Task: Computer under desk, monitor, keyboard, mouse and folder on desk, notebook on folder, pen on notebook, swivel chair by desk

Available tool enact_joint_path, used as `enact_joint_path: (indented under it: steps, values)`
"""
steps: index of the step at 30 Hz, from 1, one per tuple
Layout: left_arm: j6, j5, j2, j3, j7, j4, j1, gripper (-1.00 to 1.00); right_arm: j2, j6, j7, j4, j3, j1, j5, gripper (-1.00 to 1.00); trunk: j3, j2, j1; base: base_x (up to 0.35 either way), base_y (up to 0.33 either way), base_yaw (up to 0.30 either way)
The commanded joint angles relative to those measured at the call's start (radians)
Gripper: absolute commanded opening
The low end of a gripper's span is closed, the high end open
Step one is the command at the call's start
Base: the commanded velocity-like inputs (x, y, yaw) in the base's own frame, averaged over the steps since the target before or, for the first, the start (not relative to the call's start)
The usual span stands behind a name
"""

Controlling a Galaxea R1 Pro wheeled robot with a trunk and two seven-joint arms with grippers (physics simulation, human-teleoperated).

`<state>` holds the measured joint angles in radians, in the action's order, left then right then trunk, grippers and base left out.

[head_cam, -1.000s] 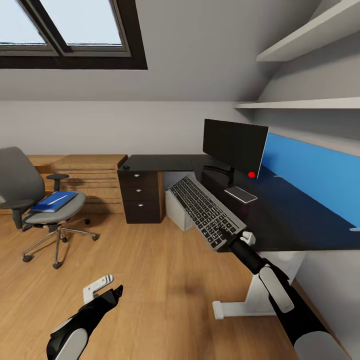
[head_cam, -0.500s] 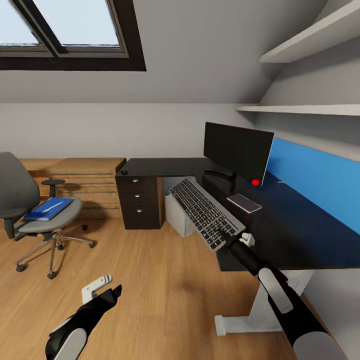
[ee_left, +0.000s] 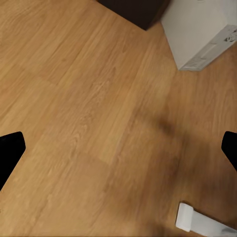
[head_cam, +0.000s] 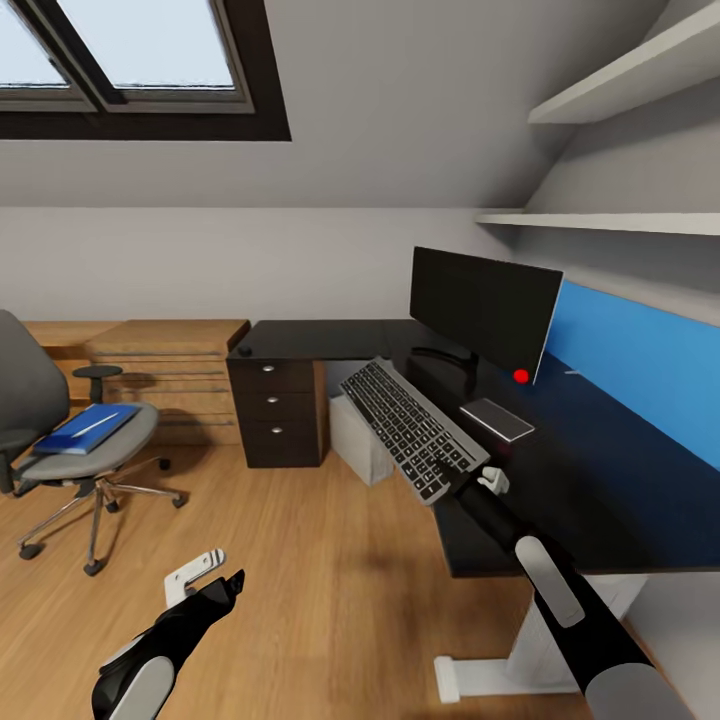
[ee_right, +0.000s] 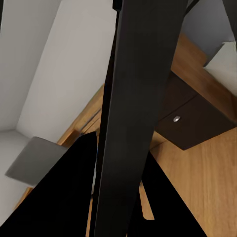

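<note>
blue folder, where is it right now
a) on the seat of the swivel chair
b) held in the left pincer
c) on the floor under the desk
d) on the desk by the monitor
a: in the head view the blue folder lies flat on the grey seat of the swivel chair, out on the wooden floor away from the desk.

Both arms are built of glossy black segments with pale grey, rounded shell panels set into the forearms. The left gripper (head_cam: 205,583) has a black wrist body and a white, flat bracket-like finger with small slots. The right gripper (head_cam: 478,482) tapers from a slim black wrist cylinder to a small white tip piece.
</note>
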<state>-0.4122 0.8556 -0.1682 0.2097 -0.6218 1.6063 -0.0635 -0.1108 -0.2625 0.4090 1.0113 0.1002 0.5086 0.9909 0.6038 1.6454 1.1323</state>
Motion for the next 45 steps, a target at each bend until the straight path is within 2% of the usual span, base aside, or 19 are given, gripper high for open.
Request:
enact_joint_path:
  steps: [1,7,9,11,13,14,15,18,19,21,23,25,27,28,29,31,34,45]
  values:
    - [-0.001,0.007,-0.001,0.002,-0.008,0.001,-0.001,1.00,0.000,-0.006,0.003,0.000,0.001,0.001,0.012,-1.00,0.001,0.001,0.000,0.060,0.185,0.000]
    - [-0.001,0.008,-0.001,0.002,-0.007,0.001,-0.001,1.00,0.003,-0.005,0.002,0.000,0.001,0.001,0.012,-1.00,0.001,0.001,0.000,0.089,0.291,0.000]
    - [-0.001,0.010,-0.001,0.003,-0.008,0.001,-0.001,1.00,0.022,-0.003,0.002,0.000,-0.001,0.001,0.012,-1.00,0.001,0.001,0.000,0.093,0.314,0.000]
    - [-0.002,0.011,-0.001,0.003,-0.009,0.001,-0.001,1.00,0.066,-0.001,0.002,0.001,-0.004,0.001,0.013,-1.00,0.001,0.001,0.000,0.094,0.316,0.000]
    - [-0.002,0.010,-0.001,0.003,-0.009,0.001,-0.001,1.00,0.087,0.003,0.001,0.001,-0.006,0.001,0.013,-1.00,0.001,0.001,0.000,0.094,0.316,0.000]
    - [-0.002,0.010,-0.001,0.002,-0.009,0.001,-0.001,1.00,0.116,0.011,-0.018,0.000,-0.007,0.001,0.016,-1.00,0.001,0.001,0.000,0.094,0.317,0.000]
    - [-0.002,0.010,-0.001,0.003,-0.009,0.001,-0.001,1.00,0.133,0.013,-0.043,0.000,-0.007,0.001,0.018,-1.00,0.001,0.001,0.000,0.095,0.317,0.000]
    - [-0.002,0.010,-0.001,0.003,-0.009,-0.001,-0.001,1.00,0.198,0.019,-0.156,0.000,-0.005,0.001,0.023,-1.00,0.001,0.001,0.000,0.103,0.317,0.000]
    - [-0.002,0.010,-0.001,0.003,-0.009,-0.002,-0.001,1.00,0.210,0.022,-0.173,0.000,-0.004,0.001,0.023,-1.00,0.001,0.001,0.000,0.110,0.317,0.000]
    - [-0.002,0.008,-0.001,0.003,-0.009,-0.006,-0.001,1.00,0.256,0.047,-0.221,0.000,-0.002,0.001,0.025,-1.00,0.001,0.001,0.000,0.114,0.317,0.000]
    - [-0.001,0.007,-0.001,0.003,-0.009,-0.008,-0.001,1.00,0.285,0.086,-0.240,0.000,-0.001,0.001,0.026,-1.00,0.001,0.001,0.000,0.117,0.317,0.000]
    - [-0.001,0.007,-0.001,0.003,-0.009,-0.009,-0.001,1.00,0.285,0.143,-0.257,0.000,0.000,0.001,0.028,-1.00,0.001,0.001,0.000,0.127,0.317,0.000]
    - [-0.001,0.007,-0.001,0.000,-0.009,-0.009,-0.001,1.00,0.285,0.247,-0.307,0.000,0.002,0.001,0.041,-1.00,0.001,0.001,0.000,0.141,0.317,0.000]
    - [-0.001,0.007,-0.003,-0.004,-0.009,-0.009,-0.001,1.00,0.285,0.366,-0.427,0.005,0.006,0.002,0.167,-1.00,0.001,0.001,0.000,0.159,0.315,0.000]
    - [-0.001,0.007,-0.003,-0.005,-0.009,-0.009,-0.001,1.00,0.285,0.379,-0.443,0.004,0.007,0.002,0.206,-1.00,0.001,0.001,0.000,0.168,0.313,0.000]
    - [0.000,0.007,-0.003,-0.006,-0.010,-0.009,-0.001,1.00,0.285,0.390,-0.458,-0.005,0.008,0.002,0.252,-1.00,0.001,0.001,0.000,0.175,0.310,0.000]
    - [0.000,0.007,-0.003,-0.006,-0.010,-0.009,-0.001,1.00,0.285,0.395,-0.469,-0.038,0.008,0.002,0.288,-1.00,0.001,0.001,0.000,0.199,0.296,0.000]
    - [-0.001,0.007,0.000,0.002,-0.010,-0.011,-0.001,1.00,0.285,0.400,-0.460,-0.059,0.004,0.002,0.329,-1.00,0.001,0.001,0.000,0.293,0.105,0.000]
